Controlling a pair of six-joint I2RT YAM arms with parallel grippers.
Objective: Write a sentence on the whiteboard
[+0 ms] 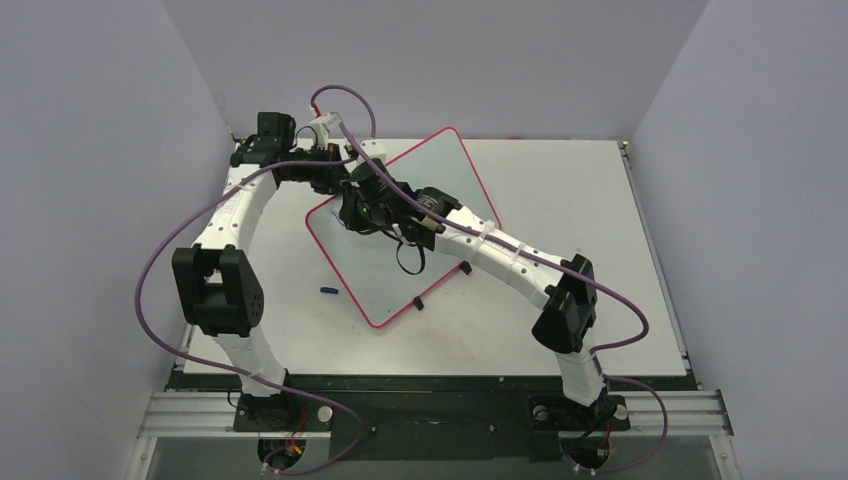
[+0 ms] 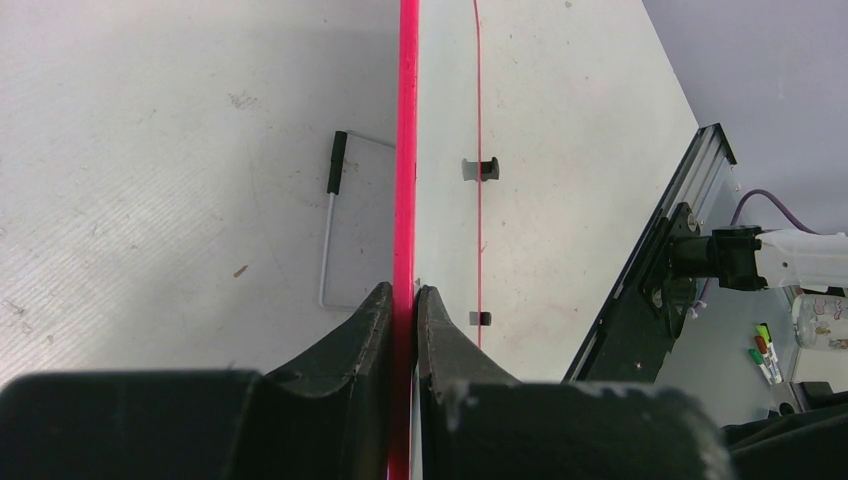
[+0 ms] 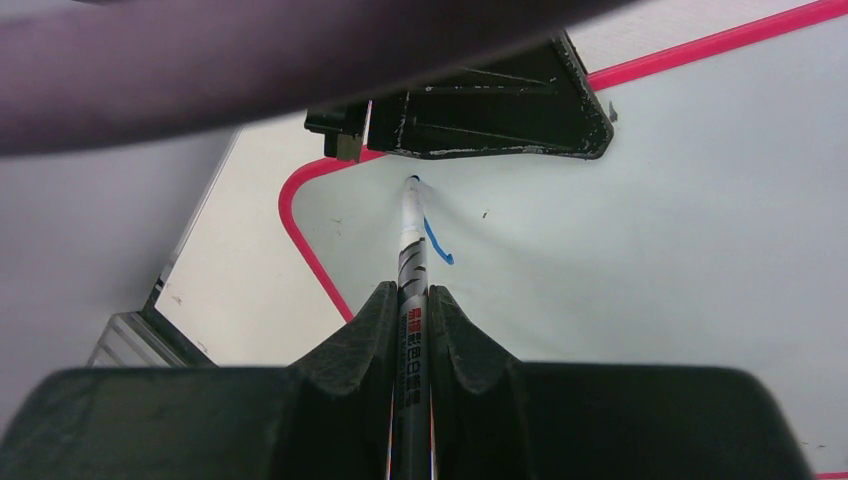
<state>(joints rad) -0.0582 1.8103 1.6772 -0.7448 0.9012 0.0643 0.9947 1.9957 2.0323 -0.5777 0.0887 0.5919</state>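
Note:
The whiteboard, white with a red rim, stands at a slant, turned at an angle on the table. My left gripper is shut on its red rim at the far left edge. My right gripper is shut on a grey marker. The marker's tip rests on the board close to a left gripper finger. Of the sentence, only one short curved blue stroke shows beside the tip. In the top view my right gripper hides the writing.
A blue marker cap lies on the table left of the board. Two black clips sit on the board's near edge. A thin wire rod with a black tip lies beside the rim. Purple walls enclose the table.

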